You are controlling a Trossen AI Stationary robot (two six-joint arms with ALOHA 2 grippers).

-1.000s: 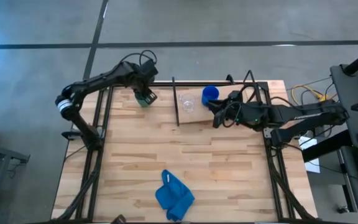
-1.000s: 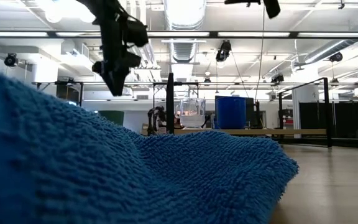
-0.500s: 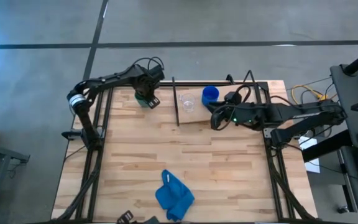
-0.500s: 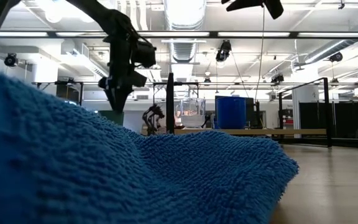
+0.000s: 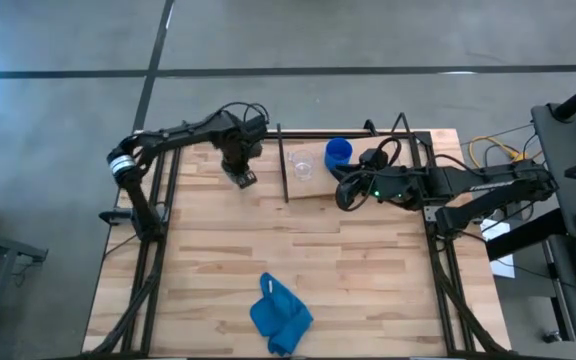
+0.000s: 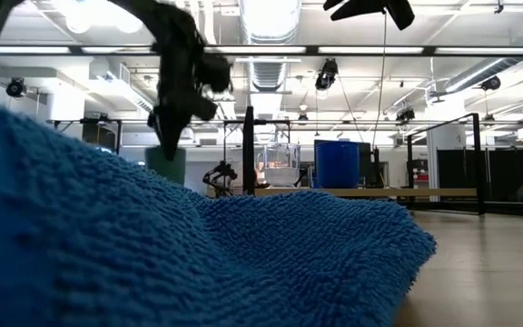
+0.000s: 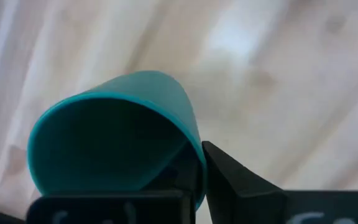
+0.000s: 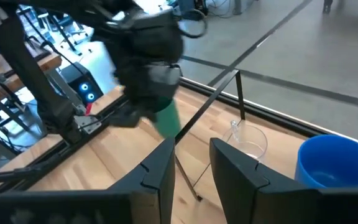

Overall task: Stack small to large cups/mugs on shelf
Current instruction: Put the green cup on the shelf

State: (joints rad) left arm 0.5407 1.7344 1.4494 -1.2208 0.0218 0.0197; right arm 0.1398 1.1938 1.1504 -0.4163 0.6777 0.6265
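Observation:
My left gripper [image 5: 240,172] is over the table's far left, left of the shelf, shut on the dark green cup [image 7: 114,140], which also shows in the low view [image 6: 166,165] and the right wrist view [image 8: 166,121]. The clear cup [image 5: 300,165] and the blue mug [image 5: 338,152] stand upright side by side on the light-wood shelf [image 5: 313,192]. My right gripper [image 5: 346,192] hovers open at the shelf's near right side, pointing toward the left arm, with nothing between its fingers [image 8: 191,168]. My left gripper pinches the green cup's wall at the rim [image 7: 194,146], one finger inside the cup and the other finger [image 7: 235,180] outside. The fingers come from above, pointing down. The cup hangs below them, slightly tilted; the cloth hides its bottom in the low view.
A crumpled blue cloth [image 5: 280,315] lies near the table's front edge and fills the low view's foreground [image 6: 152,254]. The shelf's black rods [image 5: 282,160] rise between the left gripper and the clear cup. Bare planks [image 5: 228,250] stretch across the middle.
My left gripper has drifted a little toward the table's near edge and the shelf, staying over the green cup. In the low view the cup now shows higher above the cloth than half a second ago. My right gripper has dipped slightly.

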